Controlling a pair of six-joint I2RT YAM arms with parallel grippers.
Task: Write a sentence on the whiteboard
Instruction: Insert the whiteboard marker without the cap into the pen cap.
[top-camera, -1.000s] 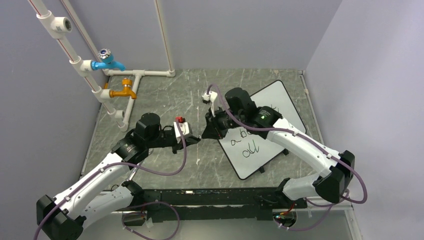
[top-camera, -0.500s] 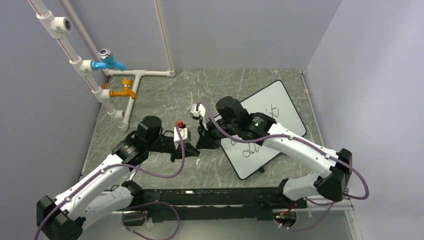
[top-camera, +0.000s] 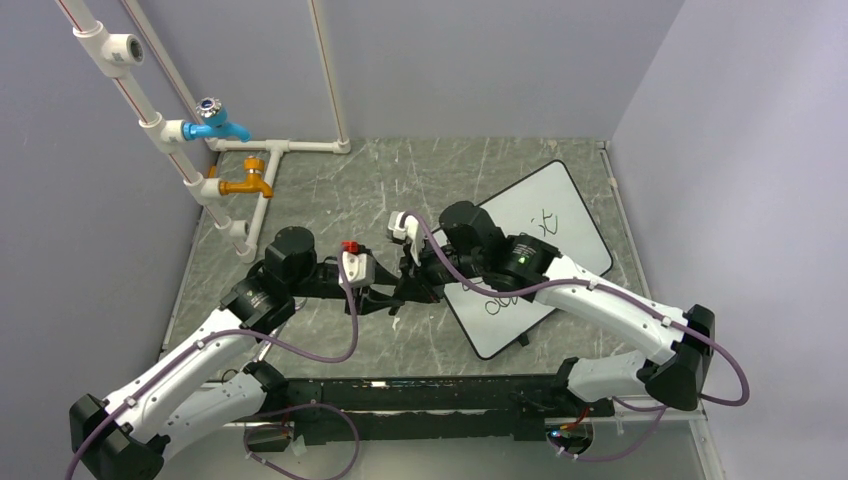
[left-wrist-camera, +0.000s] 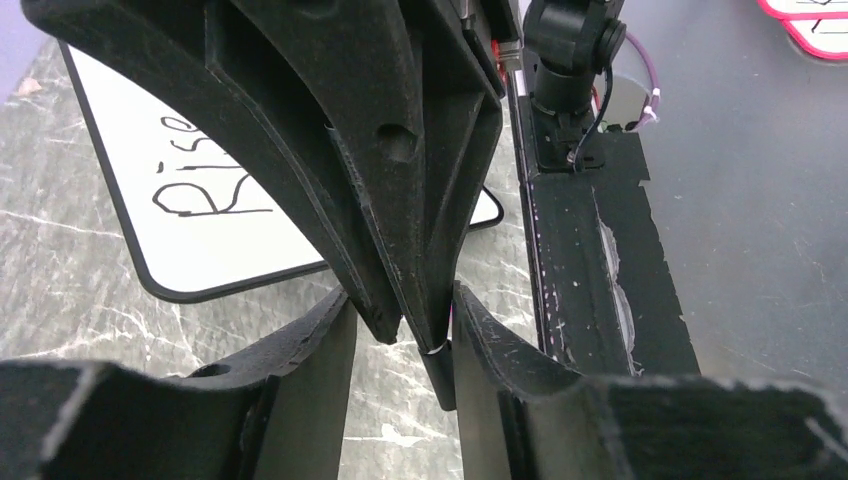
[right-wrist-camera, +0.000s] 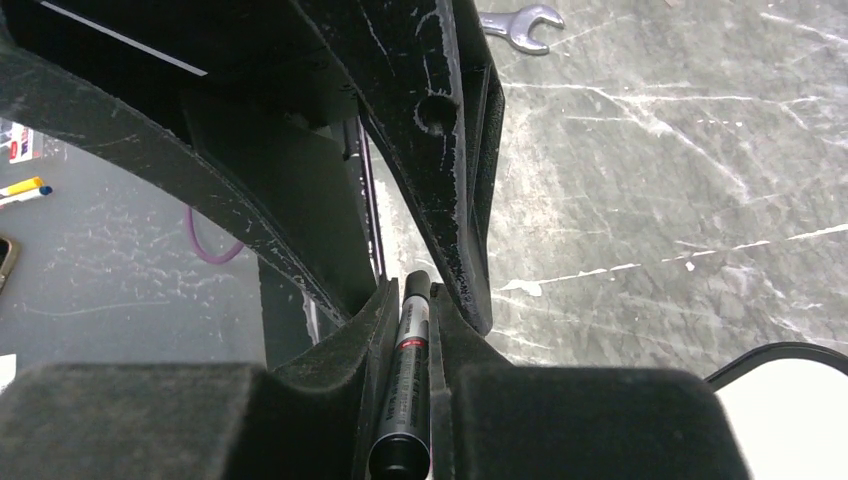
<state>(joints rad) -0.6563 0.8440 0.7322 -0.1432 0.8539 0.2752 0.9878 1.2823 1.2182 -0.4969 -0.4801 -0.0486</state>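
L gripper (top-camera: 378, 298) and R gripper (top-camera: 408, 288) meet tip to tip abt mid worktop (top-camera: 330, 200), a bit left of centre. R fingers (right-wrist-camera: 560, 420) pinch a black marker (right-wrist-camera: 408, 370) lengthwise. Its end pokes betw the L fingers (left-wrist-camera: 300, 350), which stand parted ard it; can't tell if they touch. Just right, the whiteboard (top-camera: 560, 205) lies flat and slanted, reaching twd the far right corner, R arm (top-camera: 600, 300) over its near part. The sentence (left-wrist-camera: 200, 190): "Rise" readable, rest partly hidden. Pipes (top-camera: 150, 110) w/ taps (top-camera: 215, 125) at far left corner.

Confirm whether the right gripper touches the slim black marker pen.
Touching. Right wrist view: the right gripper clamps the slim black marker pen on both sides.
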